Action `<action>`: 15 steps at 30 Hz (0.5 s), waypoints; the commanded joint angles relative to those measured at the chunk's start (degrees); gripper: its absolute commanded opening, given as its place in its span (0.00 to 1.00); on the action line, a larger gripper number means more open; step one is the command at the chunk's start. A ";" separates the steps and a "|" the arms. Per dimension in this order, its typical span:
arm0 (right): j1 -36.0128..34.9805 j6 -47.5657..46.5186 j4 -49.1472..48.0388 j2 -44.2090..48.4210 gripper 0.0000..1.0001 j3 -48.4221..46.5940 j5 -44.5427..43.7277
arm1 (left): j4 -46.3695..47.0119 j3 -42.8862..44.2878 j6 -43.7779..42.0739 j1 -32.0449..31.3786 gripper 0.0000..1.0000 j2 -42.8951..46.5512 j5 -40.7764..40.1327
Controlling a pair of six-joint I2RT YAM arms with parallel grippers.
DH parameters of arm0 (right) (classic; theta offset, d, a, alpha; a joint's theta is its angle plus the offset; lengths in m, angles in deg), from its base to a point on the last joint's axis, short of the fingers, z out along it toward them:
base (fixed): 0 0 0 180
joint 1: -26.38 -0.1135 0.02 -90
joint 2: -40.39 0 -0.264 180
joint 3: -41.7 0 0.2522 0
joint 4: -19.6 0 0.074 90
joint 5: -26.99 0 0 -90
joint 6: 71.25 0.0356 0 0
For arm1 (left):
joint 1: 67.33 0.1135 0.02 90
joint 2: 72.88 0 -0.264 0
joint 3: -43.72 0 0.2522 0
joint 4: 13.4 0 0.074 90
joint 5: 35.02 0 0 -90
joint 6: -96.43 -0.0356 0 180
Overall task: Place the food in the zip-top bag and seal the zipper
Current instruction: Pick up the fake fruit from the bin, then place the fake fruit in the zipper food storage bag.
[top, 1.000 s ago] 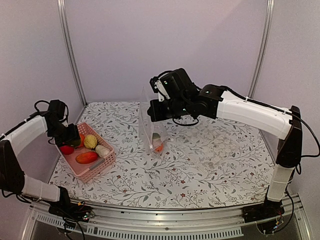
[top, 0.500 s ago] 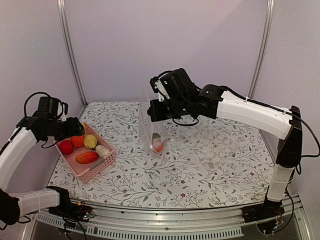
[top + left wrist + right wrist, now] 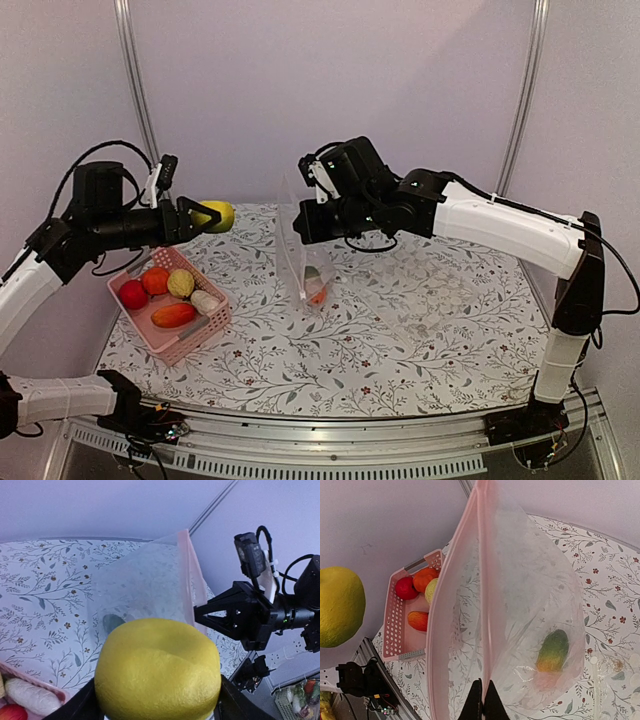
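Left end effector [image 3: 205, 216] has its fingers spread around a yellow fruit [image 3: 217, 215], clamping it from both sides up in the air over the left side of the worktop [image 3: 400, 340], with the fruit pointed toward the bag.

Below it and nearer, the pink basket [image 3: 190, 343] sits by the worktop's left edge. I count five pieces in it: a red one [image 3: 133, 294], an orange one [image 3: 155, 281], a tan one [image 3: 180, 283], the white radish [image 3: 205, 301] and a long red-orange one [image 3: 174, 315].

Further back, around the middle of the worktop, the zip-top bag [image 3: 303, 262] hangs upright with its bottom resting on the surface. Right end effector [image 3: 300, 222] has its fingers pressed together on the bag's top rim, holding it up.

The right wrist view shows the zipper [image 3: 482, 580] gaping apart, so the mouth is open. A green-and-orange piece [image 3: 552, 652] is lying at the bottom, maybe a second one under it, hard to tell through the crinkly plastic.

So I'd call it early days: one or two pieces bagged, one in the air, five to go, and the sealing not started.
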 commanded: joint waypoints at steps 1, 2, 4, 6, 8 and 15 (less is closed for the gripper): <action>-0.24 -0.81 -0.23 0.86 0.00 0.02 0.88 | 9.43 3.68 1.12 -6.96 0.70 -3.32 4.30; -0.26 -0.98 -0.19 0.87 0.00 0.01 0.85 | 10.92 4.30 0.92 -9.04 0.70 -4.25 4.45; -0.36 -1.12 -0.22 0.91 0.00 -0.02 0.92 | 13.65 5.46 0.44 -11.40 0.70 -6.31 4.54; -0.46 -1.21 -0.21 1.03 0.00 -0.07 0.93 | 15.86 6.47 0.32 -12.60 0.70 -8.41 4.79; -0.56 -1.35 -0.19 1.11 0.00 -0.09 1.08 | 17.10 7.39 0.23 -13.15 0.69 -10.64 4.78; -0.93 -2.09 0.20 1.92 0.00 0.26 0.67 | 20.20 8.22 0.14 -13.64 0.69 -14.70 3.60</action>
